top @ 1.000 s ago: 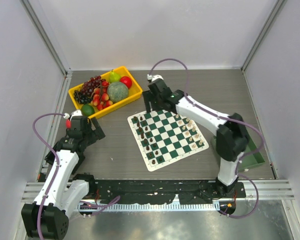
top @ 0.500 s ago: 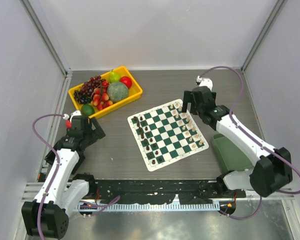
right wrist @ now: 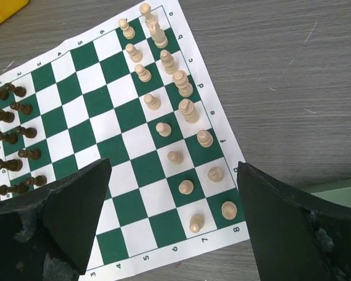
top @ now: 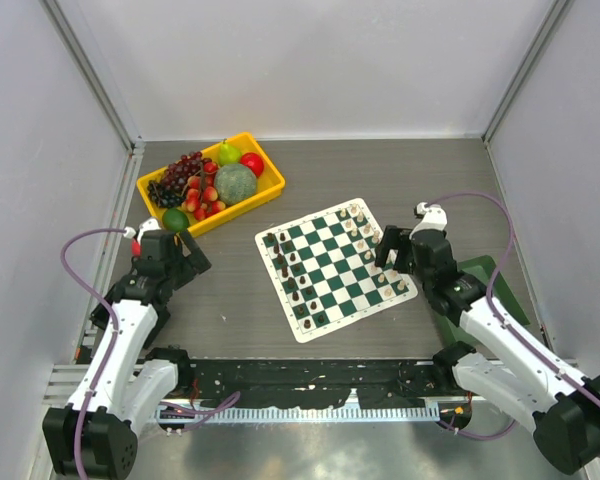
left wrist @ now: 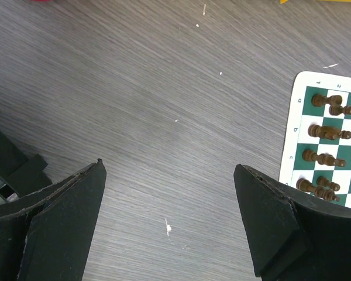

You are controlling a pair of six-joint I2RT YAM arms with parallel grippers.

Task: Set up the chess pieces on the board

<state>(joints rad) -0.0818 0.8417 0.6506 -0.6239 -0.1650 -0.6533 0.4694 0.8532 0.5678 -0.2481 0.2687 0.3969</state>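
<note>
The board (top: 325, 262) lies mid-table, turned at a slant. Dark chess pieces (top: 290, 275) stand in two rows along its left side, and cream chess pieces (top: 375, 250) in two rows along its right side. My right gripper (top: 388, 248) hovers open over the board's right edge. In the right wrist view its jaws (right wrist: 174, 165) stand wide apart above the cream pieces (right wrist: 187, 111) with nothing between them, and the dark pieces (right wrist: 14, 134) show at the left. My left gripper (top: 185, 255) is open and empty over bare table left of the board (left wrist: 292, 117).
A yellow bin (top: 245, 207) full of fruit stands at the back left. A plain green tray (top: 485, 275) lies right of the board, partly under the right arm. Enclosure walls stand close on both sides and behind.
The right arm has swung from the board's far corner back to its near right edge, and its jaws have opened wider. The left arm has not moved.
</note>
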